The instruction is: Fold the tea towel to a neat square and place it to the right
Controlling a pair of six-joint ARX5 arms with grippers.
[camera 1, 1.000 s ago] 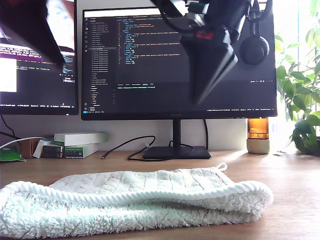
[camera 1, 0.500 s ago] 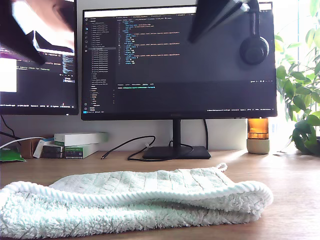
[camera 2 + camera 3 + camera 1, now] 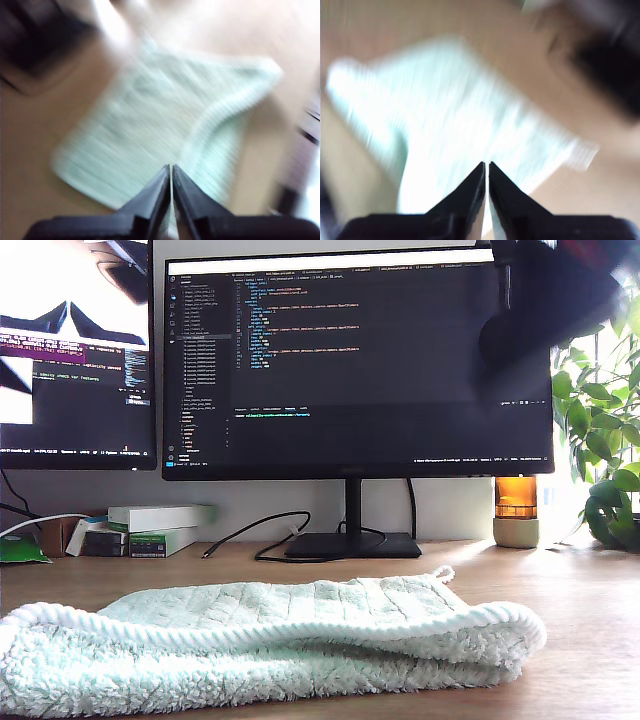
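Note:
The tea towel lies folded over on the wooden desk at the front of the exterior view, pale mint and fluffy, with its ribbed hem running along the fold. Both wrist views are blurred and look down on it from well above. My first gripper is shut with nothing in it, high over the tea towel. My second gripper is likewise shut and empty above the tea towel. A blurred dark arm shows at the exterior view's top right; I cannot tell which arm it is.
Two monitors stand behind the towel, the middle one on a stand with a cable beside it. Boxes sit at the exterior view's left. An amber jar and a plant are at its right, and headphones hang on the monitor.
The dark arm that hung in front of the middle monitor has risen and swung to the exterior view's top right. The other arm has left the top left. The towel has not moved.

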